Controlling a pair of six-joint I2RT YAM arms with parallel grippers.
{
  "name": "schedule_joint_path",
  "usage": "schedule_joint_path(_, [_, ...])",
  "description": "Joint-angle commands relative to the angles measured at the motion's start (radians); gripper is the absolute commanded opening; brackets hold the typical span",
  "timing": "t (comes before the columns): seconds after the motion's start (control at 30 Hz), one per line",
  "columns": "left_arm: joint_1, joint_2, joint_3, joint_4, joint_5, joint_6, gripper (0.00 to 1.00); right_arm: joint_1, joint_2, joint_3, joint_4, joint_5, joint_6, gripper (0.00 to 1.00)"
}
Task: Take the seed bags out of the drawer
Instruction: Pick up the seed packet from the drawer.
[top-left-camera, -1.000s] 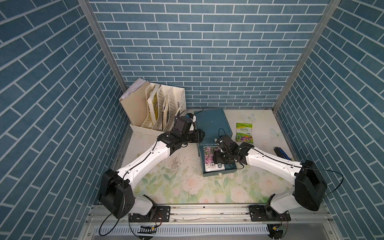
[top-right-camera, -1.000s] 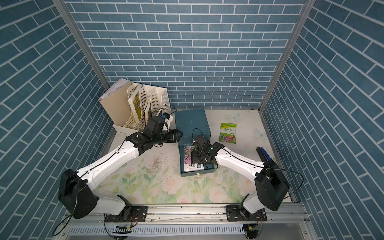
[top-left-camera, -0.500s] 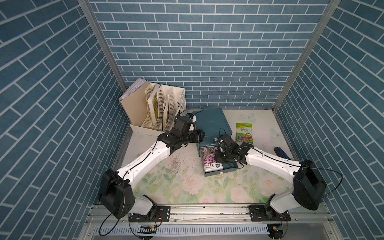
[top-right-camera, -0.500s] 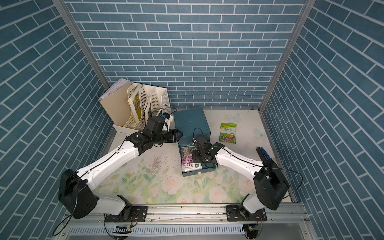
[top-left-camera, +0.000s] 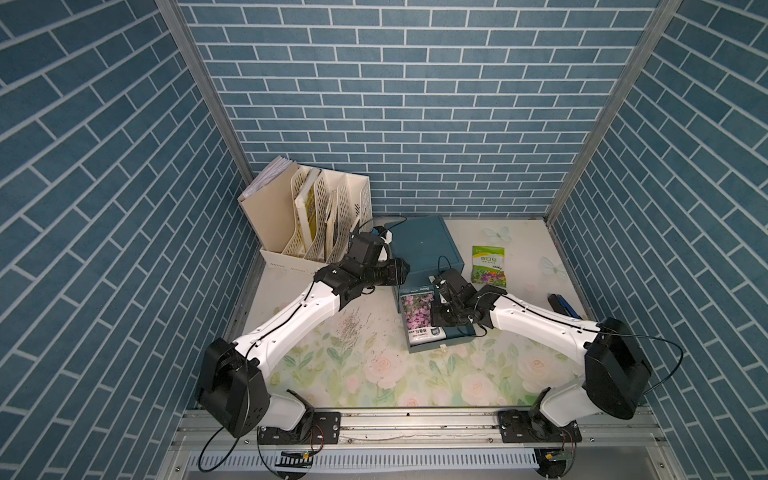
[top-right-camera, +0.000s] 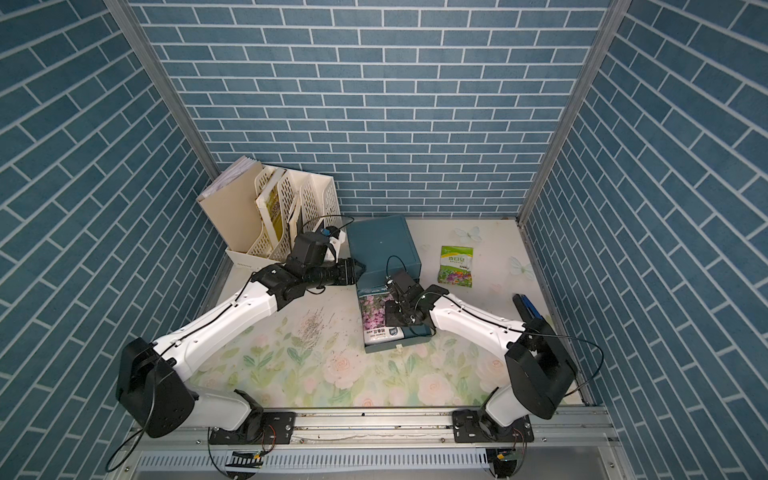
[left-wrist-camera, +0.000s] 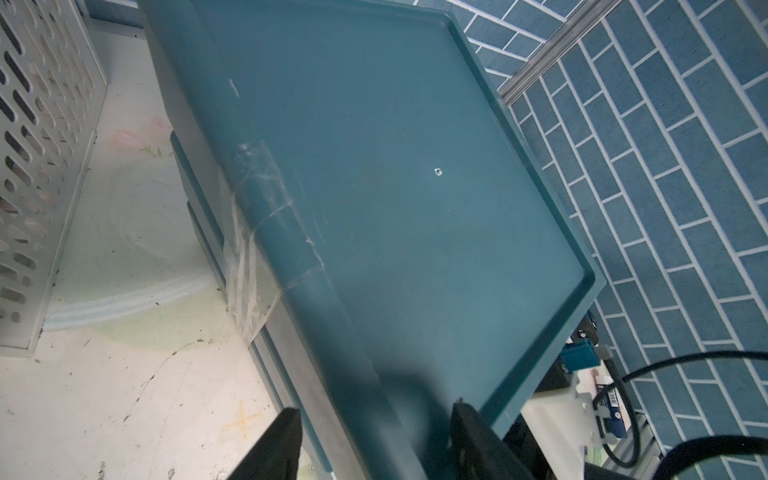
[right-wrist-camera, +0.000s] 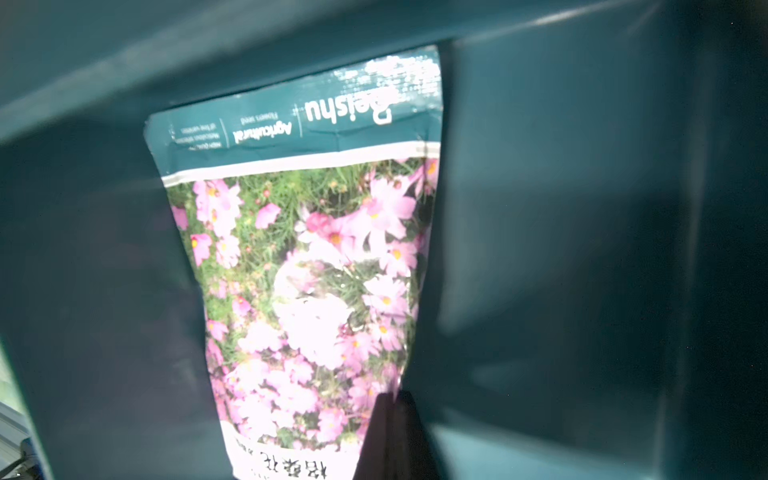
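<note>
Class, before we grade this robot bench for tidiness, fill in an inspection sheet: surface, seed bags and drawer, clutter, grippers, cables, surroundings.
Surface: floral-print table; dark specks scattered mid-left.
Job's things: pink-flower seed bag in the open drawer; green-white seed bag flat on the table, right of the cabinet; third bag: nothing seen.
Clutter: cream file rack with folders, back left; blue-black object at the right edge.
Grippers: left gripper open at the cabinet's front corner; right gripper shut on the pink-flower seed bag's edge.
Cables: black cable arching over the cabinet; second cable looping near the right-hand wall.
Surroundings: blue brick-pattern walls; metal rail in front.
</note>
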Motion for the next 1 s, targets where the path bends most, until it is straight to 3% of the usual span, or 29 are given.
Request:
schedule_joint_path(0.0, [0.000, 0.002, -0.011, -0.092, 0.013, 0.028, 0.61, -0.006, -0.006, -0.003, 0.034, 0.002, -0.008, 0.00])
schedule_joint_path(0.97, [0.009, 0.006, -0.011, -0.099, 0.016, 0.040, 0.61, -0.024, -0.108, 0.105, -0.084, 0.003, 0.022, 0.00])
